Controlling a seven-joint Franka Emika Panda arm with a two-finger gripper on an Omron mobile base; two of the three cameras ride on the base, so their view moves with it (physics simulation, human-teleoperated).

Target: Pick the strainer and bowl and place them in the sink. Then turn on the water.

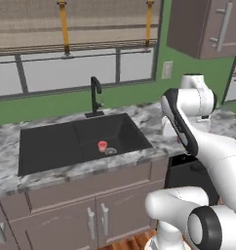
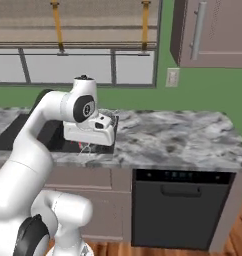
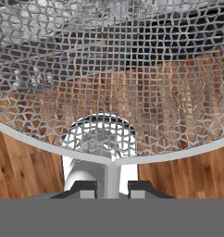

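Pinched on the thin wire handle of the strainer (image 3: pixel 114 69), gripper (image 3: pixel 112 187) fingers pressed close at either side of the stem, mesh basket spread right in front of the hand camera with wood floor and marble counter seen through it. Hanging over the floor in front of the marble counter (image 2: pixel 183 140), just right of the black sink (image 1: pixel 51 146), hand (image 2: pixel 90 132) low at the counter lip. Standing behind the basin, black faucet (image 1: pixel 95 95); red bowl beside the drain (image 1: pixel 102 145) in the right basin.
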